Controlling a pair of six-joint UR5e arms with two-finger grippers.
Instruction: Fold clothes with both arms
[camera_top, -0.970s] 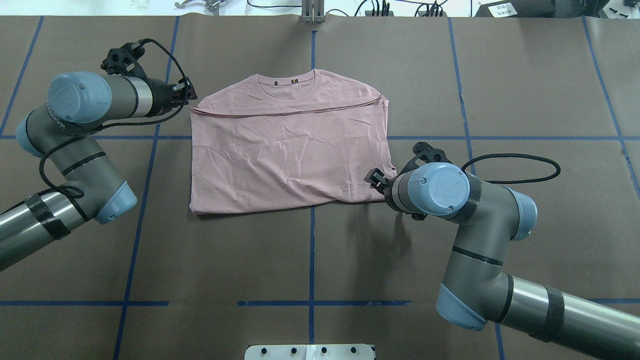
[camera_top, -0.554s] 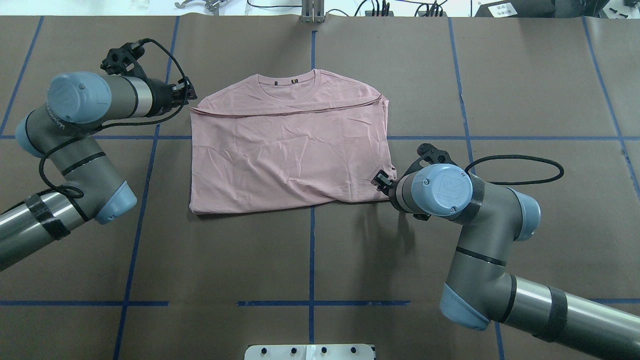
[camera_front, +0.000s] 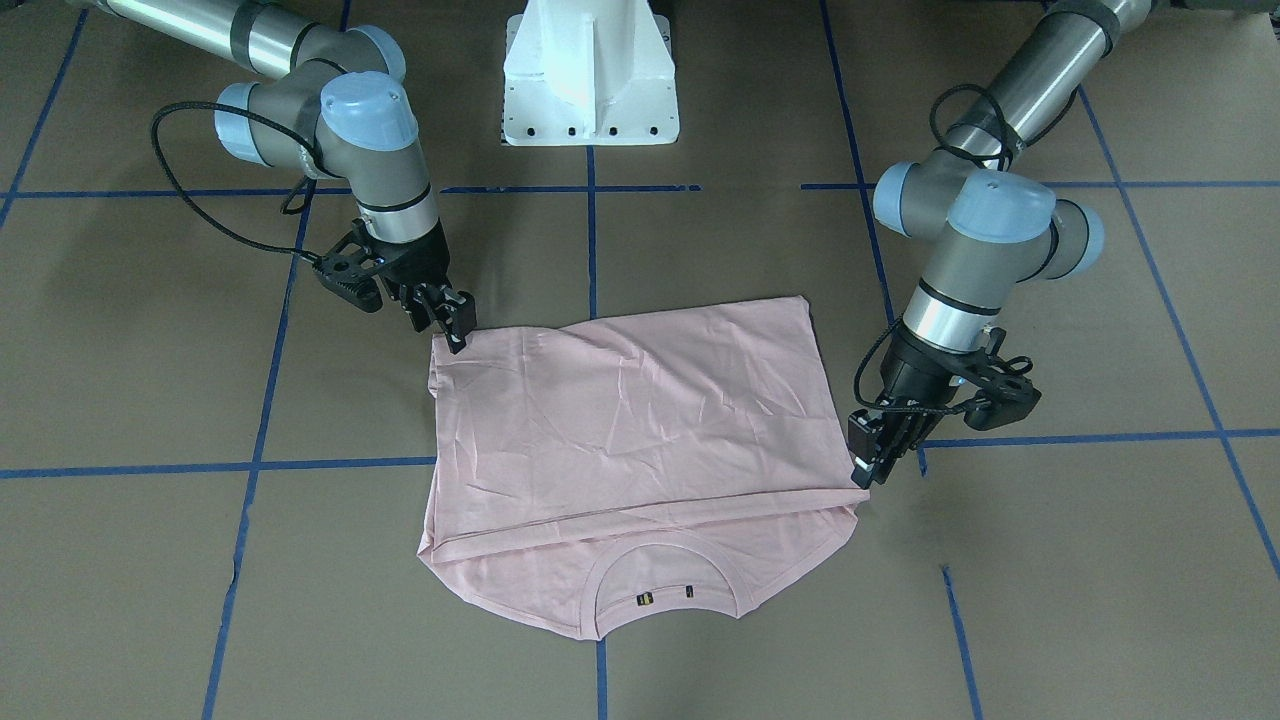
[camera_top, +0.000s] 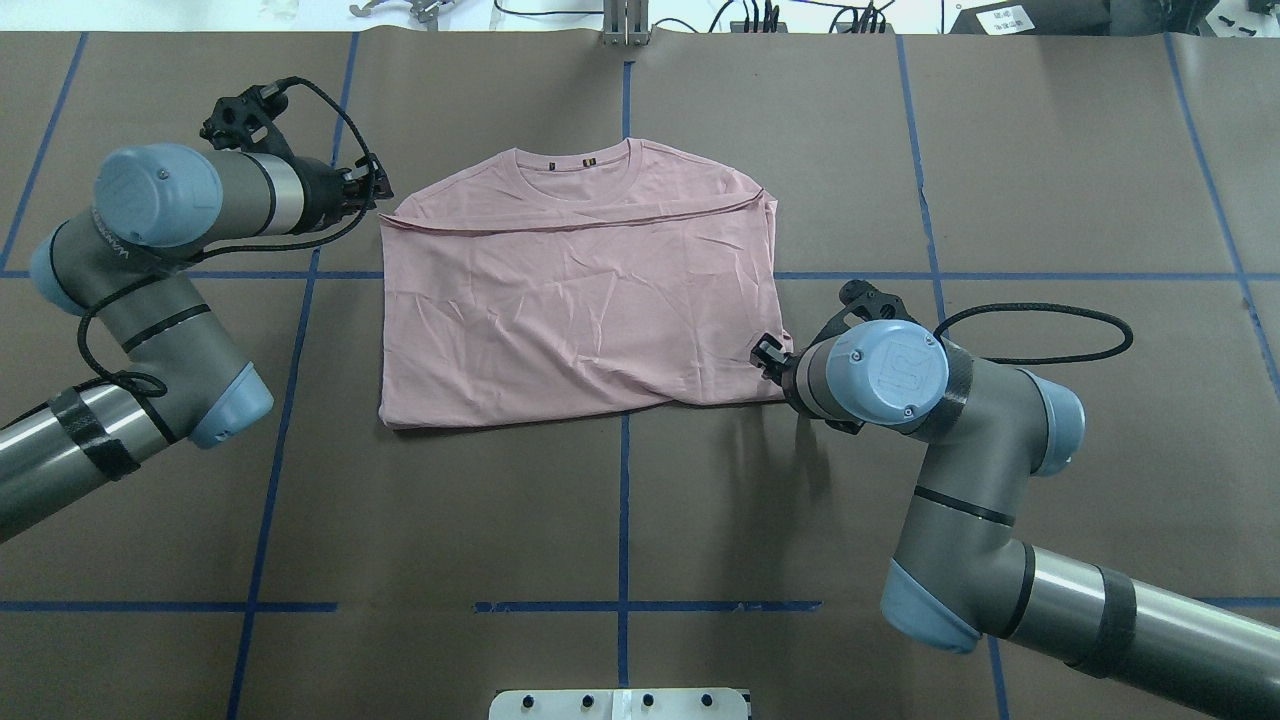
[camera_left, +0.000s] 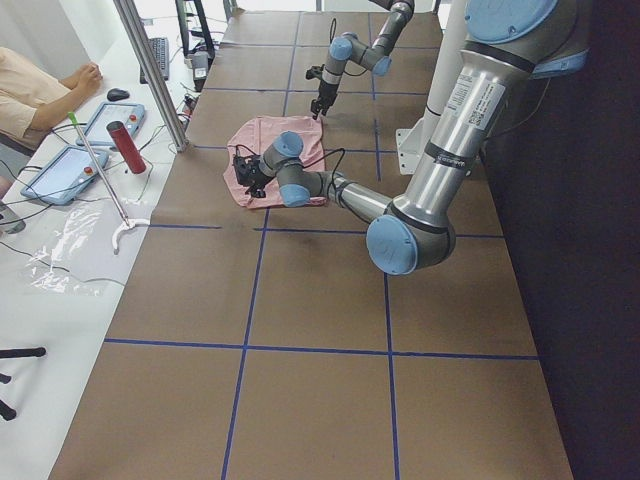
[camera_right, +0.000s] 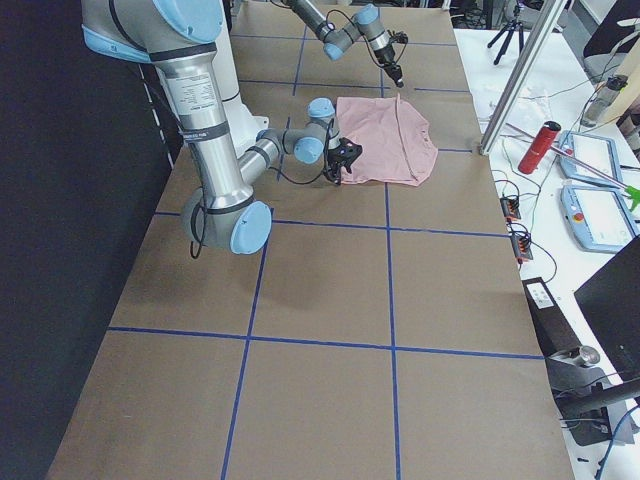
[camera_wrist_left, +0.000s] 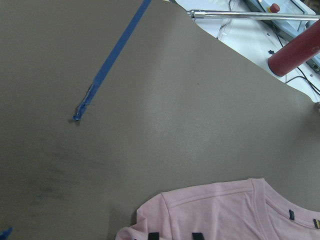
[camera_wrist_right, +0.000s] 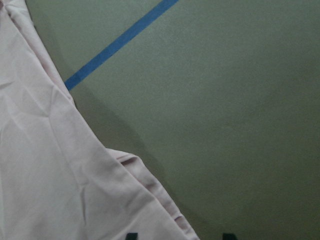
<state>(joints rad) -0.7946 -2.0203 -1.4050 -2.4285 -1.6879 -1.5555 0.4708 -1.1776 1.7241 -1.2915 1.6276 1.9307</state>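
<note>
The pale pink T-shirt (camera_top: 580, 300) lies folded on the brown table, collar (camera_top: 575, 165) at the far side, plain side up; its print is hidden. It also shows in the front view (camera_front: 640, 420). My left gripper (camera_top: 378, 198) is at the shirt's far left corner, at the folded-over edge (camera_front: 866, 470); in the left wrist view (camera_wrist_left: 175, 235) its tips stand a little apart over the cloth (camera_wrist_left: 225, 210). My right gripper (camera_top: 765, 355) is at the near right corner (camera_front: 455, 325); in the right wrist view (camera_wrist_right: 179, 235) its tips are wide apart over the shirt's edge (camera_wrist_right: 50, 150).
The white pedestal base (camera_front: 590, 80) stands at the near middle edge. Blue tape lines (camera_top: 622, 500) cross the brown paper. A metal post (camera_left: 150, 70), a red cylinder (camera_left: 127, 147) and a seated person (camera_left: 30, 90) are beyond the table's far edge.
My right arm and gripper have shifted slightly to the right at the shirt's near right corner. The left arm and the shirt have not moved.
</note>
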